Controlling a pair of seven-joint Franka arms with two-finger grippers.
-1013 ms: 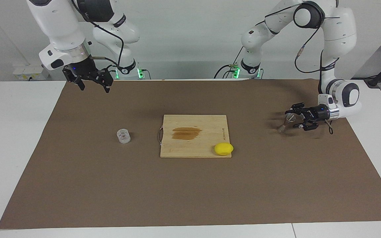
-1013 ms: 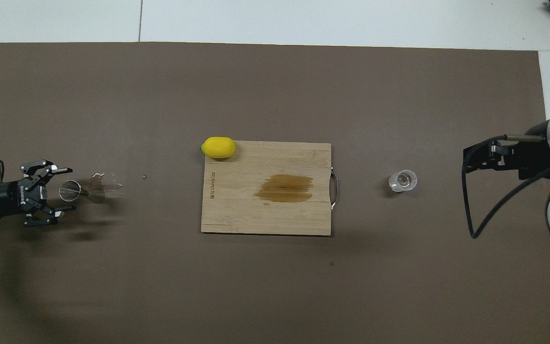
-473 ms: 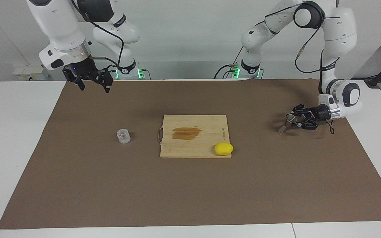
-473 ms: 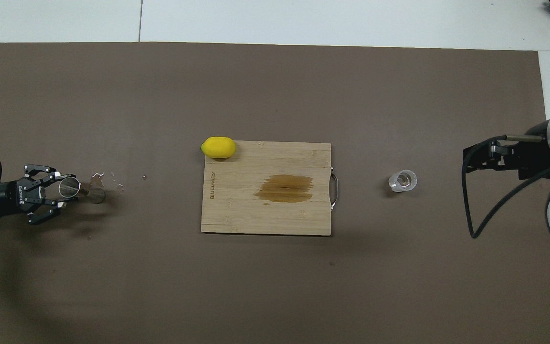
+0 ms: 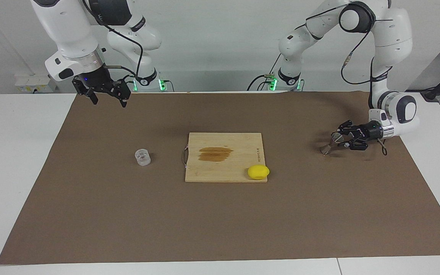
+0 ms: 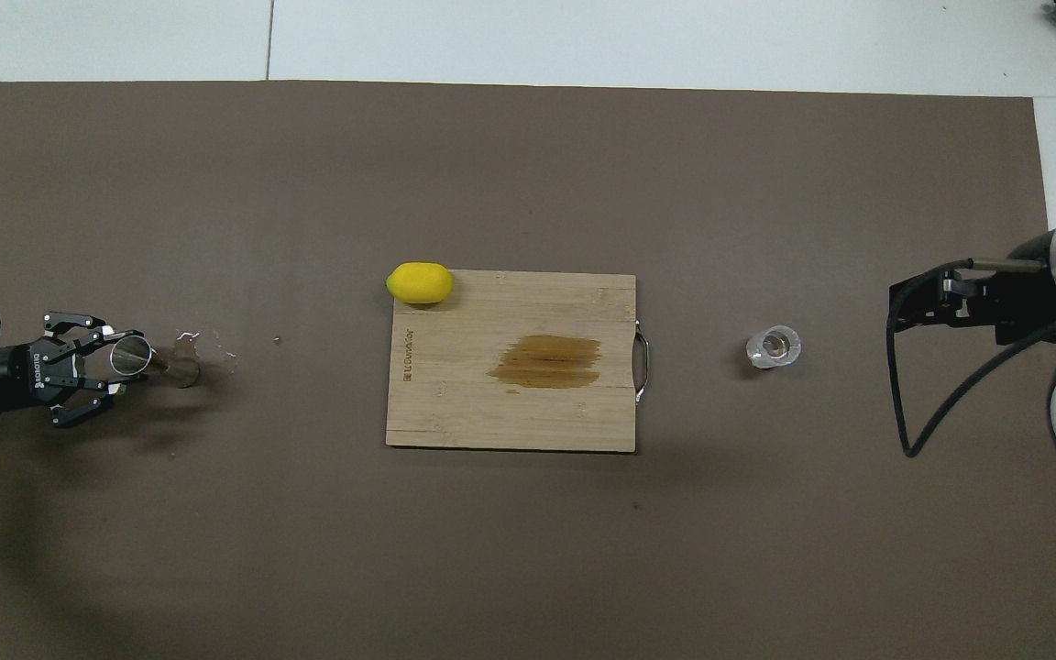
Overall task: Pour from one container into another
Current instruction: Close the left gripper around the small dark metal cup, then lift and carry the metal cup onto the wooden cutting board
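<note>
Left gripper (image 5: 336, 139): clamped on the tilted jigger (image 5: 330, 143), low at the left arm's end of the counter (image 5: 33, 133).
Right gripper (image 5: 106, 98): spread wide, waiting above the mat's edge.
Glass (image 5: 142, 157): upright beside the board (image 5: 224, 157).
Lemon (image 5: 258, 172): on a board corner.

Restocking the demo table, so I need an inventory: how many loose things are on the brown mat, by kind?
Metal jigger, in the left gripper: 1
Glass tumbler: 1
Lemon: 1
Wooden cutting board: 1
Total: 4
</note>
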